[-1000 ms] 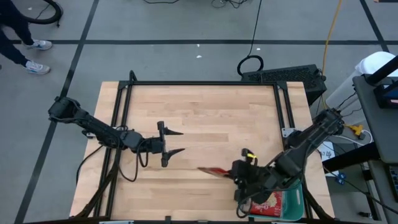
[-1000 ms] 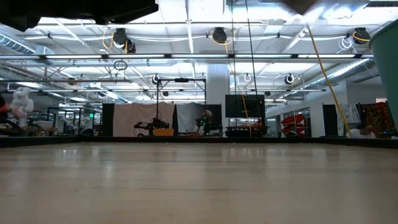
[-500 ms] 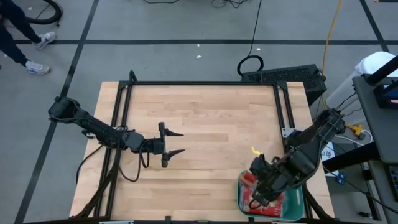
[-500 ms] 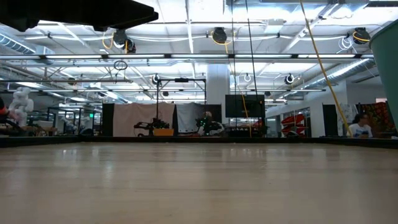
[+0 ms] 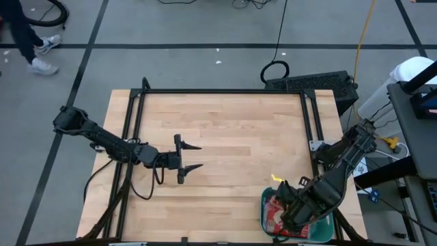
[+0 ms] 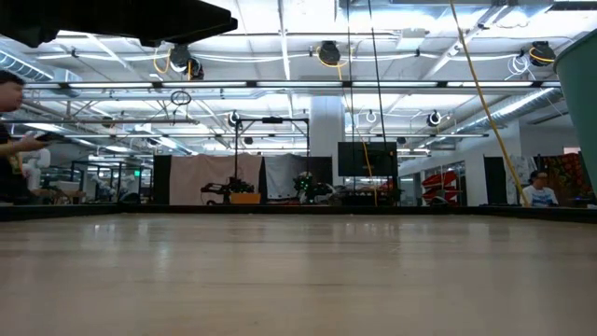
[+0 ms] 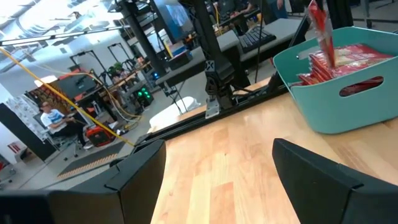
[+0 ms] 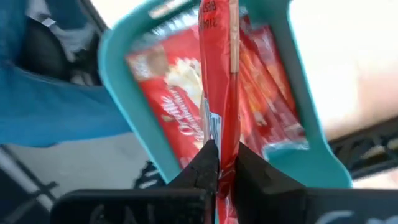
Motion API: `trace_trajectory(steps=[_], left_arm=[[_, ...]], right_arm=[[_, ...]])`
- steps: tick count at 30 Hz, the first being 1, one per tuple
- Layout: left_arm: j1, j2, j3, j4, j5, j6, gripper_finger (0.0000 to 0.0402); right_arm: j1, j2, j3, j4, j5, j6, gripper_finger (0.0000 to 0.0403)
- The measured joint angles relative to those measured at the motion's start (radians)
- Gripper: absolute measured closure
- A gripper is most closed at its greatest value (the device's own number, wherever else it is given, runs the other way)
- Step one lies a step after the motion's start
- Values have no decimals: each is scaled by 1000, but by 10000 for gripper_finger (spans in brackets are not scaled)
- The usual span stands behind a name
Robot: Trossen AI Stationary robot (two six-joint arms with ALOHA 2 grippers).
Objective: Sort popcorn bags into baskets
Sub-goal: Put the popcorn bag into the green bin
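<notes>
Step in hand: dropping a popcorn bag into the basket. Right gripper (image 8: 219,163) is clamped on a red popcorn bag (image 8: 219,74), held edge-on right over the teal basket (image 5: 265,205) at the worktop's front right corner; other bags (image 7: 348,57) already lie inside. Left gripper (image 5: 191,156) waits with jaws wide and nothing in them, over the worktop's left-centre. Next move likely calls for lowering slightly and releasing so the bag lands inside the walls.
</notes>
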Motion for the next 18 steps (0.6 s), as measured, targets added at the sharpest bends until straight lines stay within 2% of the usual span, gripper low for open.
trace_trajectory(steps=[7,15,18], left_arm=[[12,0,0,11,2,20,103],[60,0,0,39,2,12,103],[73,0,0,39,1,-12,103]], right_arm=[[31,22,1,-62,-22,-20,389],[33,17,32,-64,51,-23,394],[49,17,23,-62,116,-53,395]])
